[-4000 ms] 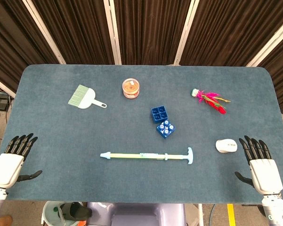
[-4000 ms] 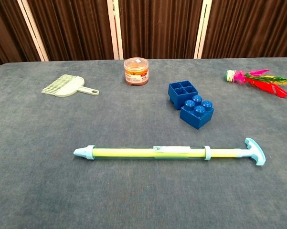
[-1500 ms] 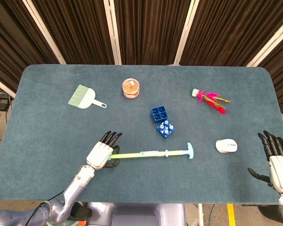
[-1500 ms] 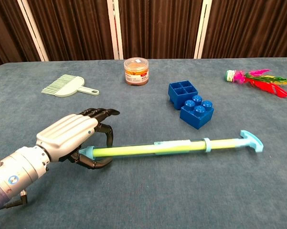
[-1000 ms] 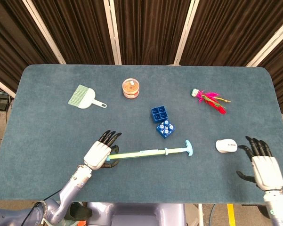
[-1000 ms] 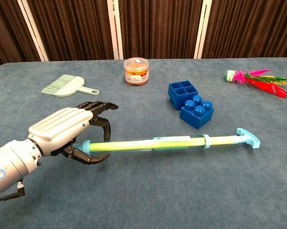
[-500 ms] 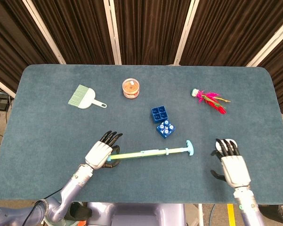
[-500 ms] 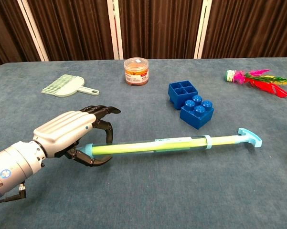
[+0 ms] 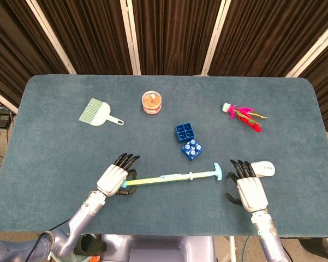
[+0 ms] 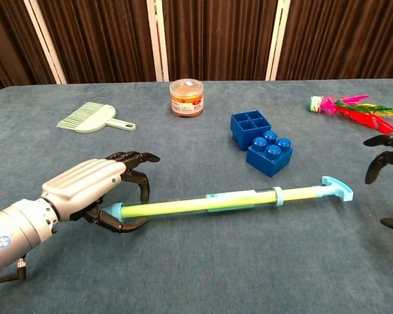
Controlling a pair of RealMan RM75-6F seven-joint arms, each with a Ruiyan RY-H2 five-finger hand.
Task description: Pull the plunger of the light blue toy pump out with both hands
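Pale blue and yellow-green, the toy pump (image 9: 172, 177) is lying across the lower middle of the head view, its barrel running left to right and tilting slightly upward toward the right. The left hand (image 9: 113, 178) is gripping the barrel's left end, dark fingers (image 10: 132, 157) curling over and under the blue cap; in the chest view that end is looking raised a little off the cloth, though whether it is clear of it I cannot tell. The plunger's T-shaped handle (image 10: 337, 188) is sitting at the right end, a short stretch of rod showing past the blue collar (image 10: 280, 196). The right hand (image 9: 250, 188) is hovering just beside the handle, to its lower right in the head view, fingers spread apart and holding nothing; only its dark fingertips are entering the right edge of the chest view. A white computer mouse (image 9: 263, 168) is lying just past those fingertips. Two blue building blocks (image 9: 188, 140) are sitting just above the pump's middle, one hollow side up, one studs up. A small round jar (image 9: 151, 102) with orange contents is standing toward the upper centre, a pale green hand brush (image 9: 97, 112) is lying at upper left, and a feathered shuttlecock (image 9: 241, 115) in pink and red is lying at upper right. The table (image 9: 54, 142) is wearing grey-blue cloth.
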